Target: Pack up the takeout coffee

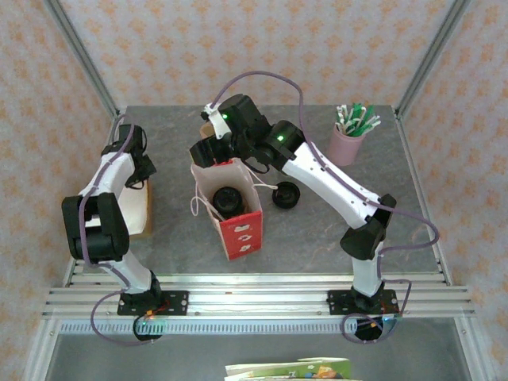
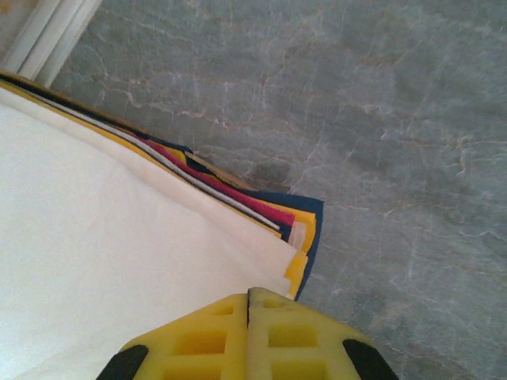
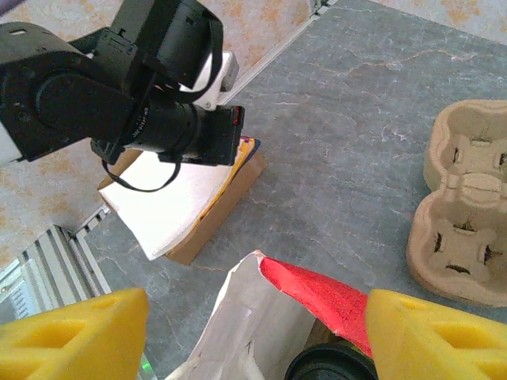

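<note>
Sitting inside the red-and-white paper bag point(image 1: 240, 232) in the middle of the tabletop point(image 1: 317, 238), the takeout coffee point(image 1: 228, 198) shows just its round black lid from above. The right end effector point(image 3: 257, 317) hangs over the bag's open mouth, released, its yellow fingers spread wide and touching nothing. The left end effector point(image 2: 248, 305) is clenched, fingers pressed together at the corner of a stack of white and colored sheets point(image 2: 95, 261) in a shallow cardboard box point(image 3: 214, 218) (whether a sheet is pinched cannot be told). White marks on the bag's red side are too small to read. A loose black lid point(image 1: 286, 194) lies just right of the bag; a pink cup point(image 1: 347, 147) of sticks stands at the far right, and a pulp cup carrier point(image 3: 459, 222) lies beyond the bag.
</note>
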